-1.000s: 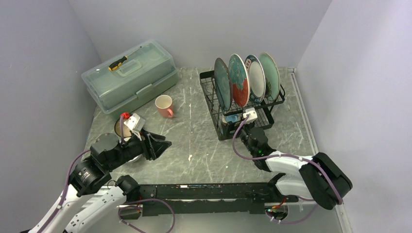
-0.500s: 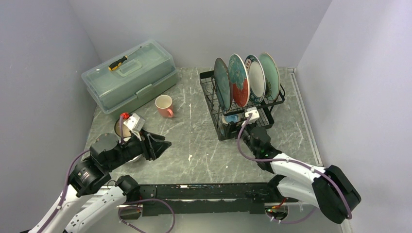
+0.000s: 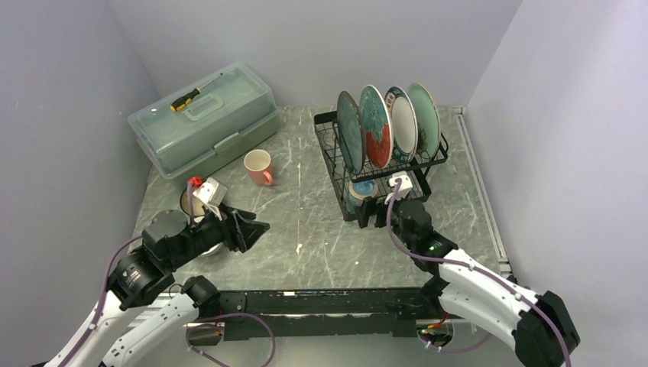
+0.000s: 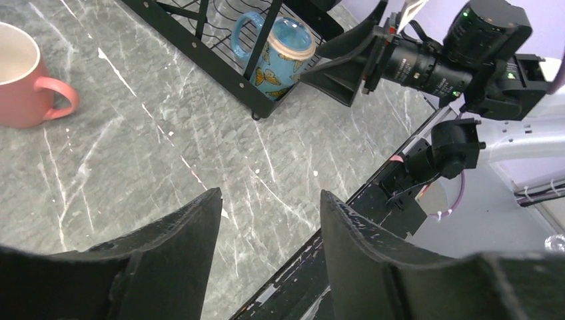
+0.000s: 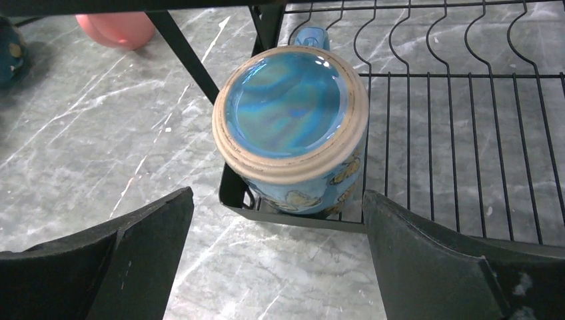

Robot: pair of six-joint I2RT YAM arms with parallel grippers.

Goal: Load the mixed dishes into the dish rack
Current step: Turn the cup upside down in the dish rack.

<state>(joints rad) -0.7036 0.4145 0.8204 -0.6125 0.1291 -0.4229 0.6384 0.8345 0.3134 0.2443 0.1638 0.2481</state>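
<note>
Currently the right gripper (image 5: 277, 195) has its two black fingers spread wide, one on each side of the blue mug (image 5: 290, 113), and neither finger touches it, so this claw grips nothing. The blue mug sits on the lower tier of the dish rack (image 5: 183, 57), in that tier's near left corner. Its flat blue end, ringed in tan, faces up, its butterfly-patterned wall is just below the rim, and its handle points to the far side. On the upper tier four plates stand upright in the slots, side by side. From left to right they are the teal plate (image 3: 350, 136), the teal-and-red plate (image 3: 375, 126), the white dark-rimmed plate (image 3: 402, 122) and the pale green plate (image 3: 425, 113). The rack stands at the far right of the grey marbled table (image 3: 306, 229). On the near left, the left gripper (image 4: 268, 200) hangs above bare tabletop, its fingers apart with nothing between them. Beyond it the pink mug (image 3: 258, 166) stands upright on the table, well apart from the rack, between it and the green box (image 3: 221, 126). The lidded box lies at the far left, and a screwdriver (image 3: 187, 98) rests on its lid.
</note>
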